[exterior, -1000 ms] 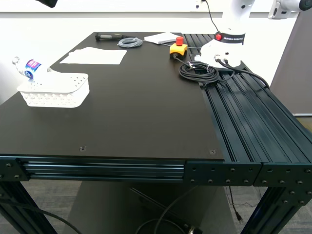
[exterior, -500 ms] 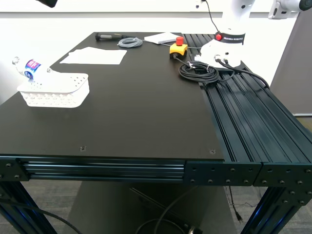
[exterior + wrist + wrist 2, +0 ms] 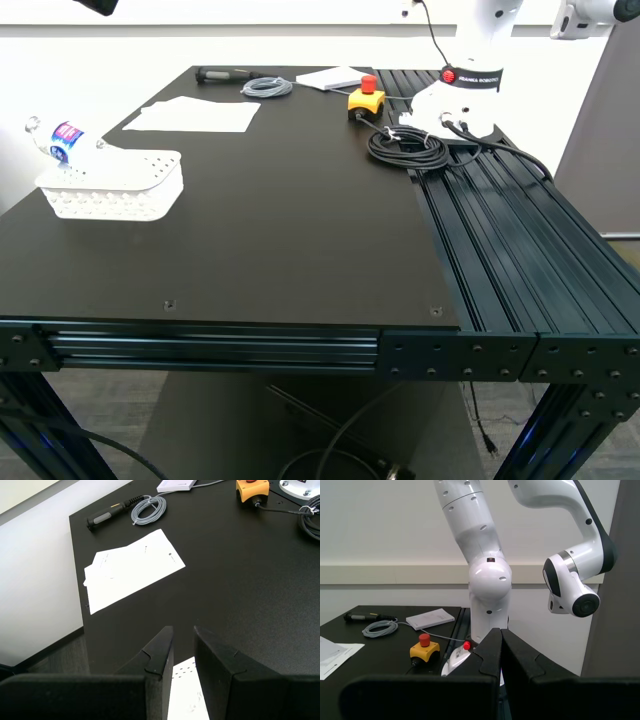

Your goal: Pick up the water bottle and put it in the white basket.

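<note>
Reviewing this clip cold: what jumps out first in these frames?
The water bottle leans tilted in the white basket near the table edge on the exterior view's left, its capped end poking out over the rim. Across the black table, a yellow emergency-stop button and a coiled black cable sit beside a white robot arm's base.

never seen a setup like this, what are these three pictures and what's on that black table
One picture looks across a black table from a camera separate from the robot. The other two come from cameras on its two arms, each looking along a claw. My first claw hangs over the white paper sheets, its fingers slightly apart and holding nothing. My second claw is closed and empty, facing a white robot arm fixed to the table. On the table: a white basket with a water bottle leaning out over its rim, a yellow stop button, coiled cables.
</note>
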